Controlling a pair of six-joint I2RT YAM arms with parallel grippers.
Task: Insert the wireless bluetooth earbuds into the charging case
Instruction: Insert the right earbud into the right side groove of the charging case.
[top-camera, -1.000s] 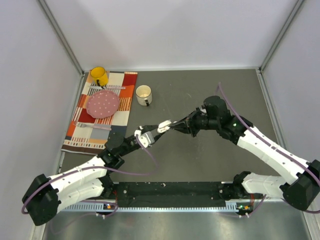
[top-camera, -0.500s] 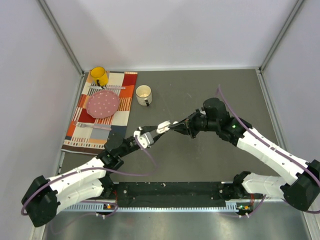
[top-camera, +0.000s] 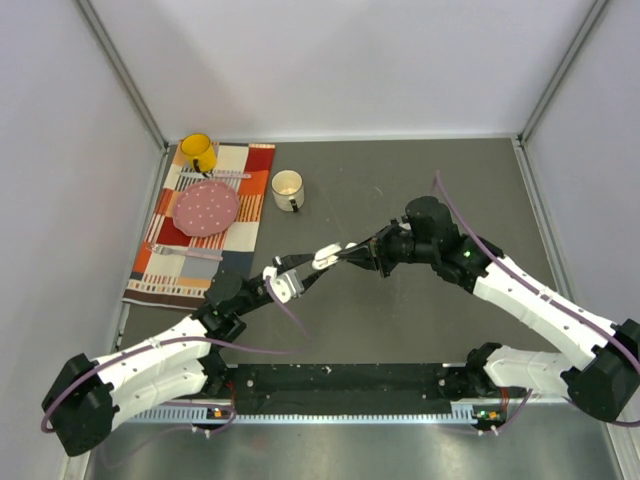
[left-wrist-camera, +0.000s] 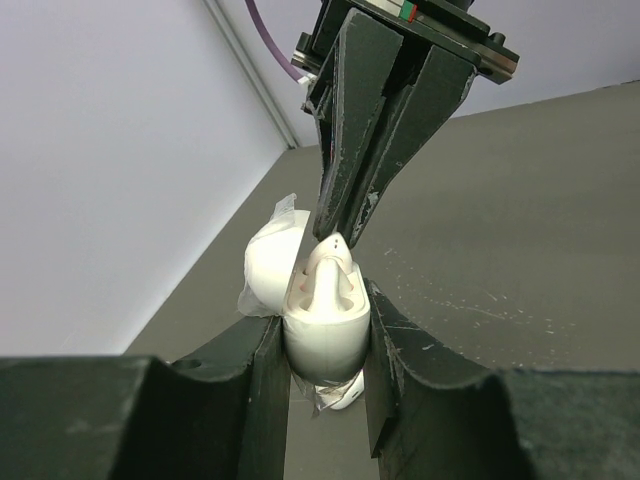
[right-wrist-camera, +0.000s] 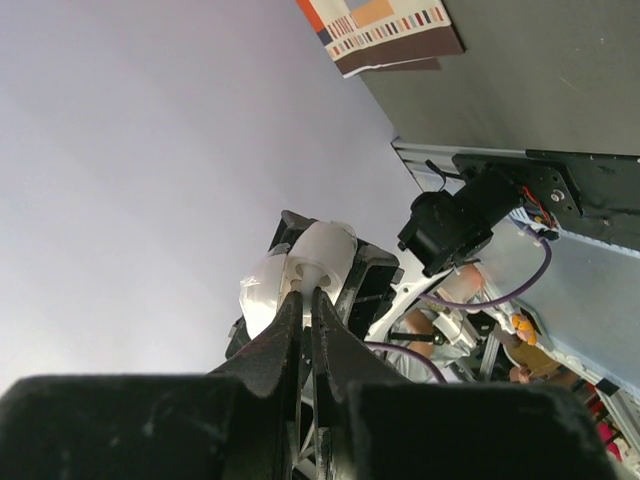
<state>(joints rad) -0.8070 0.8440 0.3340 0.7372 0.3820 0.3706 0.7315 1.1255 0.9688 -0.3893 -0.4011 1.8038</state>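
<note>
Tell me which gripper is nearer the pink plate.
Left. The left gripper, holding the charging case, sits right of the plate; the right gripper meets it from farther right.

Nothing readable is showing up anywhere right now. A small red-and-green sticker (left-wrist-camera: 404, 11) is sitting on the body of the right gripper (left-wrist-camera: 336, 232) in the left wrist view, but any print on it is coming through too small to make out.
</note>
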